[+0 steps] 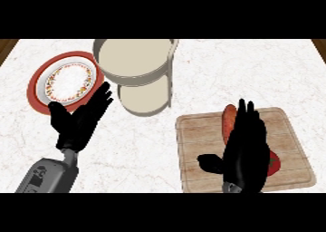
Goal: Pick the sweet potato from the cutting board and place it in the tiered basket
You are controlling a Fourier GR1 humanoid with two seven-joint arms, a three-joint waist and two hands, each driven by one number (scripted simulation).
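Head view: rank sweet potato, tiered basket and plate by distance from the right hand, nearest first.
1. The sweet potato, on the cutting board, right beside the fingers of the right hand.
2. The tiered basket, up and to the left, mid-counter.
3. The plate, far left, beyond the left hand.

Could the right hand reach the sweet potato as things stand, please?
Probably yes: the open right hand is over the cutting board, its fingers right beside the sweet potato, nothing between them.
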